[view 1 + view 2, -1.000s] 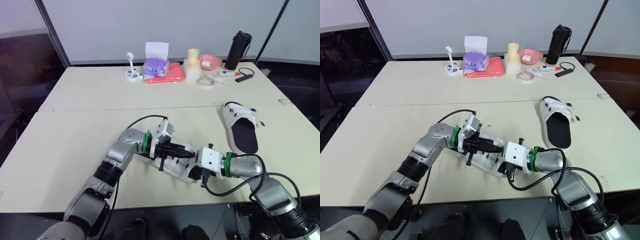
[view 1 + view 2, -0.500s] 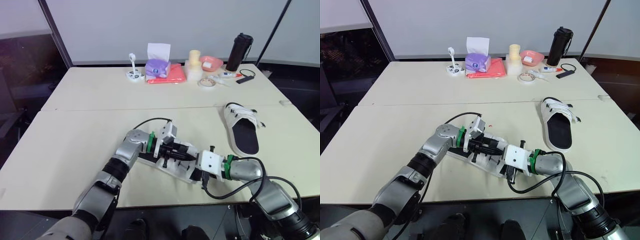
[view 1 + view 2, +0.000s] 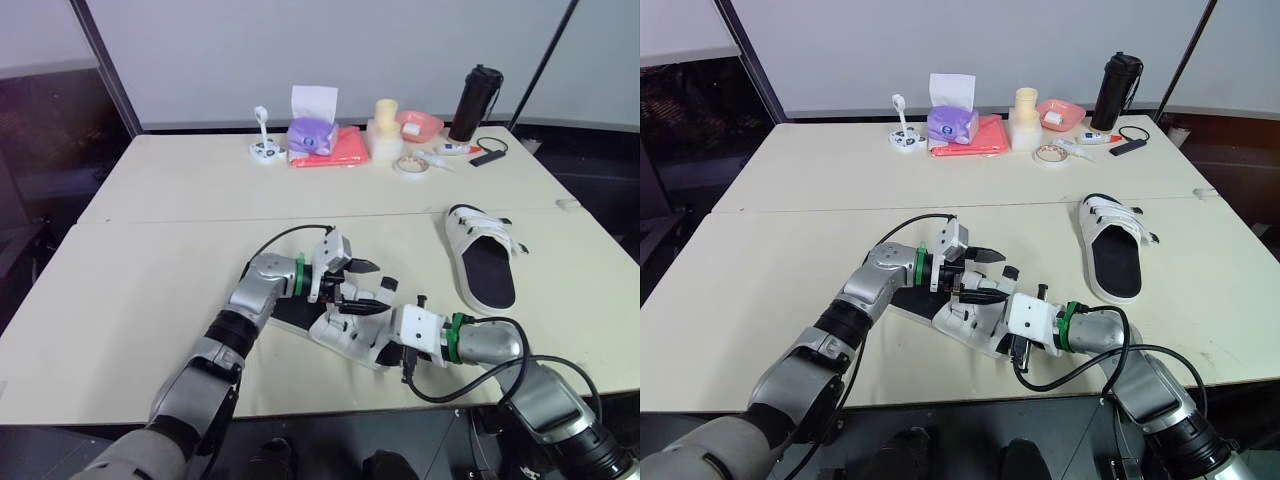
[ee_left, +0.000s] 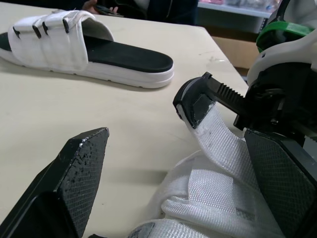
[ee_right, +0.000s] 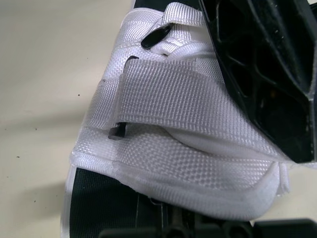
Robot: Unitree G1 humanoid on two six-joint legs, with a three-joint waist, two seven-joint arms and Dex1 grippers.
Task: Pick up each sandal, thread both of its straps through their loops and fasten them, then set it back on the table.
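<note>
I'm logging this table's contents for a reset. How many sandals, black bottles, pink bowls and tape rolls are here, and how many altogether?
Sandals: 2, the near sandal and the far sandal
Black bottle: 1
Pink bowl: 1
Tape roll: 1
Total: 5

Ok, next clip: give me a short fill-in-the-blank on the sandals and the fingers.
The far sandal lies to the robot's ____.
The left fingers stand ____ by the near sandal.
The right fingers pinch a white ____ of that sandal.
Missing: right, open, strap.
</note>
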